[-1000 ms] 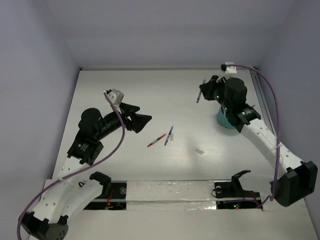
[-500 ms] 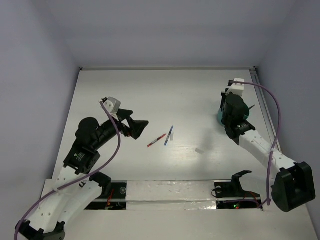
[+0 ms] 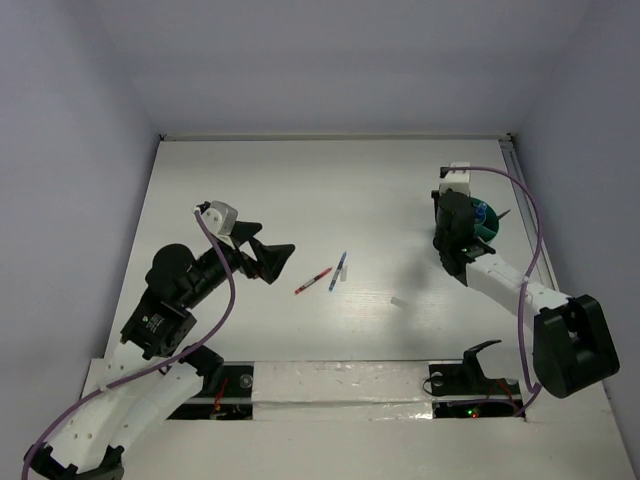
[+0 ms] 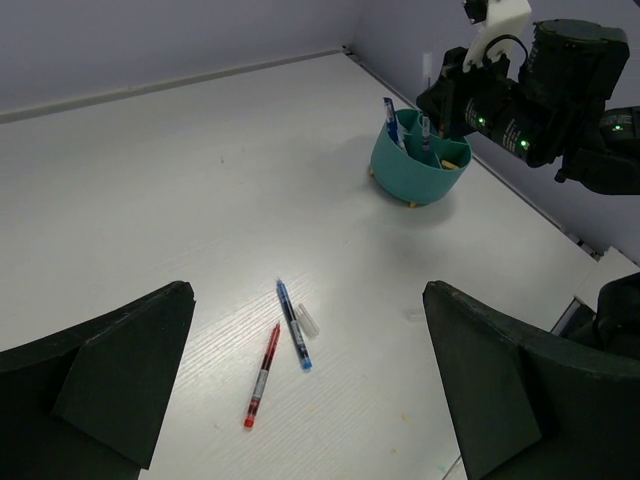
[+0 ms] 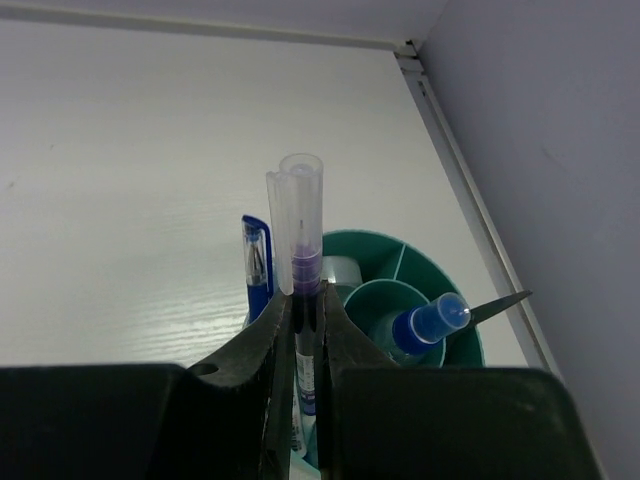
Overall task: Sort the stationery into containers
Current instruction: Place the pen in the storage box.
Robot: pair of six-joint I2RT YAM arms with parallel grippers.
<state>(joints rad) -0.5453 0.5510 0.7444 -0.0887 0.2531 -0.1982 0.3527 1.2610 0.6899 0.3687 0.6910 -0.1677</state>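
Observation:
My right gripper [image 5: 303,300] is shut on a dark pen with a clear cap [image 5: 303,230], held upright in the round teal tub [image 5: 455,290]. The tub also holds a blue pen [image 5: 257,265], a blue-capped item [image 5: 430,322], a scissors tip [image 5: 500,303] and a white ring [image 5: 340,270]. In the top view that gripper [image 3: 452,215] is at the tub's [image 3: 484,222] left edge. My left gripper [image 3: 270,258] is open and empty, above and left of a red pen [image 3: 313,281], a blue pen [image 3: 339,270] and a clear cap [image 4: 308,321]. A white eraser [image 3: 399,302] lies further right.
The tub stands near the right wall and its rail [image 3: 525,215]. Walls close the table at the back and both sides. Black fixtures [image 3: 470,370] sit on the near edge strip between the arm bases.
My right arm has carried the capped pen from left of the tub to over it and lowered it in. My left gripper has drawn back toward the near left, still open.

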